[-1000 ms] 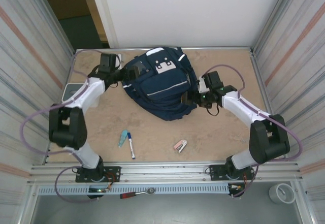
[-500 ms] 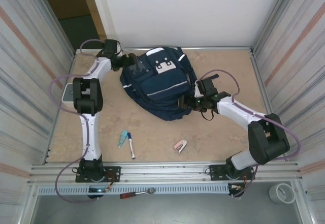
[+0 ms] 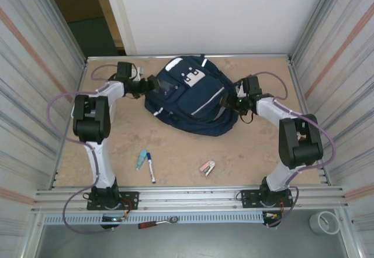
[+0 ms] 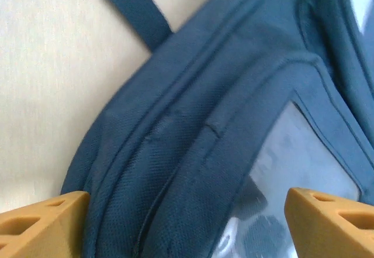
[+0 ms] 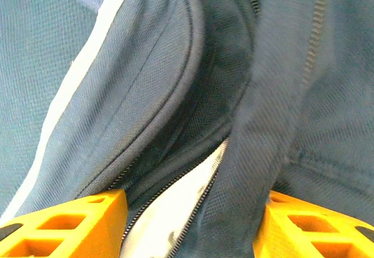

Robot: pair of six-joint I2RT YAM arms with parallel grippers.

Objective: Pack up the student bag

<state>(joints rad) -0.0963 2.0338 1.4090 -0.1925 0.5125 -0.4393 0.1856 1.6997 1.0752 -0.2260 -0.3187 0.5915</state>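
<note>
- Tan tabletop (image 3: pixel 245 147): student bag (image 3: pixel 190 100) lies far centre, left gripper (image 3: pixel 153 84) at its left side, right gripper (image 3: pixel 234 101) at its right.
- Left wrist: 2 fingers (image 4: pixel 41 220) spread wide, bag fabric between, nothing pinched.
- Right wrist: 2 fingers (image 5: pixel 70 223) half apart astride the bag's zipper fold (image 5: pixel 175 185); can't tell if gripped.

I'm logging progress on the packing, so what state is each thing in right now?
student bag: lying on the table, zip gaping beside the right gripper.
left gripper: open, straddling the bag's edge.
right gripper: jaws apart around a bag fold; grip unclear.
marker: lying on the table, unpacked.
teal item: beside the marker, unpacked.
pink-white item: on the table, unpacked.
</note>
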